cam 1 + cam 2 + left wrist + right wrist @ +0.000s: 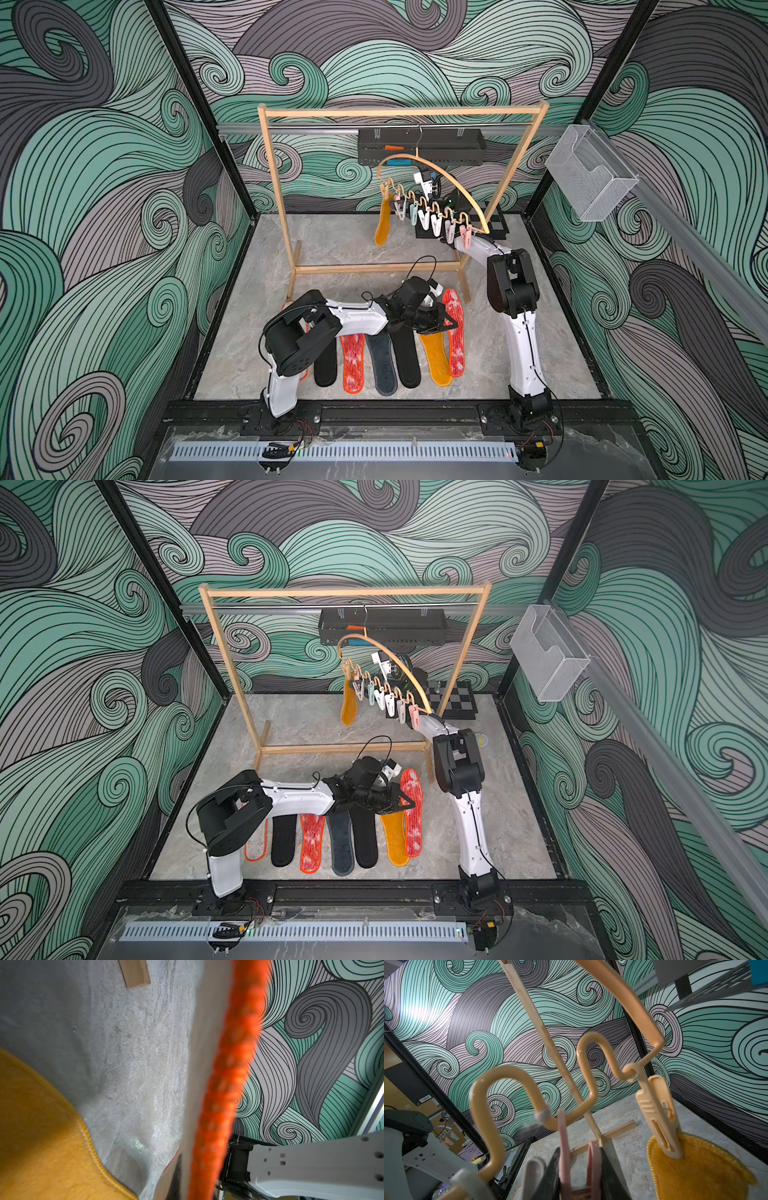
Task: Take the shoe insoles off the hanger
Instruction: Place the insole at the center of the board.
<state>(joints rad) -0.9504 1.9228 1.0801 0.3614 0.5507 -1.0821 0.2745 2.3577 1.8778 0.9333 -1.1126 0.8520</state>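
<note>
Mustard yellow is the only colour still on the hanger [440,166]. The hanging mustard insole [383,224] is clipped in the peach peg [660,1118] at the bow's left end. Its long axis points straight down and its free end is clear of the table [353,245]. The hanger hooks onto the rack [399,112] and sits tilted, with the wavy bar sloping down toward your right arm.

Your right end effector [579,1169] is up at that bar, clenched on the pink peg [562,1136] next to the peach one. Only the right wrist view shows this grip and the peach peg biting the insole's stitched end. In both top views the pegs hide the jaws.

Seven insoles lie in a row on the table in front of the rack, long axes running near-to-far, roughly parallel, neighbours touching or overlapping. Left to right:
- pale orange-edged insole [255,850]
- black insole [325,365]
- red-white insole [352,365]
- dark grey insole [384,365]
- second black insole [409,361]
- table mustard insole [436,357]
- end red-white insole [455,345]

Your left end effector [446,322] is clenched on the end red-white insole. The left wrist view shows that insole edge-on and blurred, with pale underside and orange edging, but not the fingers. The top views show its red face.
</note>
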